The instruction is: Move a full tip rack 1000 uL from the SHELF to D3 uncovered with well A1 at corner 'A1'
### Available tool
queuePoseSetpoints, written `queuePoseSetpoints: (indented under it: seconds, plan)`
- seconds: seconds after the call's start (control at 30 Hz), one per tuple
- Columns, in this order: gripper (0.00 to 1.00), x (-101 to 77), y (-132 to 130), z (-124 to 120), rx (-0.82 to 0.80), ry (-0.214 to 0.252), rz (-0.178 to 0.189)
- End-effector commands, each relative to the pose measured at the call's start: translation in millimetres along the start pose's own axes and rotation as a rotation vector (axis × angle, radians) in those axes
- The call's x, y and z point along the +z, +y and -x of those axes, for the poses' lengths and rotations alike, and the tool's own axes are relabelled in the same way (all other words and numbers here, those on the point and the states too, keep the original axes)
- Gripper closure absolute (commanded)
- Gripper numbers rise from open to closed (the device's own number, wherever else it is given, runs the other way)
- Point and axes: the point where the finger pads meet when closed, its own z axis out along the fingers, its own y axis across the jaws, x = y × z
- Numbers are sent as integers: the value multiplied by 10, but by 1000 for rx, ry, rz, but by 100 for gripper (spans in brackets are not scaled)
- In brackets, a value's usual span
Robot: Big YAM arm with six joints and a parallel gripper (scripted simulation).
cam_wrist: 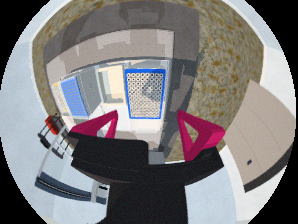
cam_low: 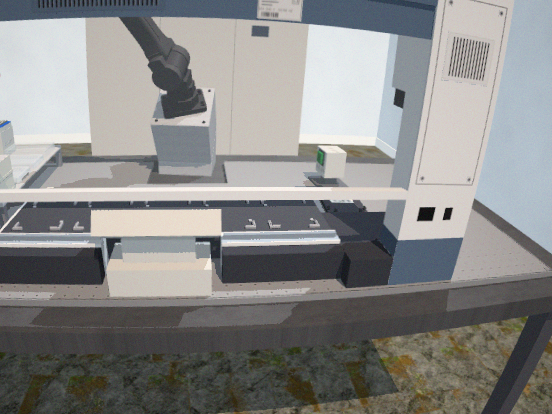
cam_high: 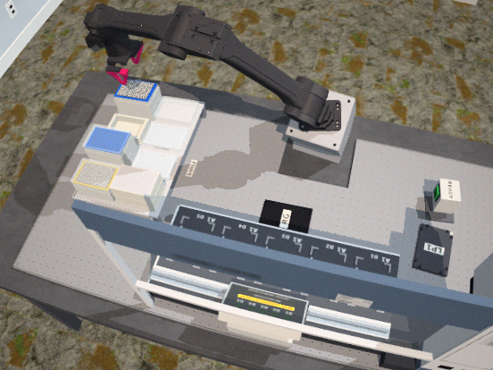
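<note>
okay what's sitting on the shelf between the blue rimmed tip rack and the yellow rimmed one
In the top view, two items lie between the blue-rimmed rack and the yellow-rimmed rack: an open cream container, then a rack showing a solid blue plate.
</note>
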Motion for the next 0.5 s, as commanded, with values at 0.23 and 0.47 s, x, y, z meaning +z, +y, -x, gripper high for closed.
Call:
queuePoseSetpoints:
  seconds: [0.23, 0.47]
  plan:
    - [0, 190, 50, 41, 3, -4, 1]
    - [0, 251, 83, 56, -3, -14, -1]
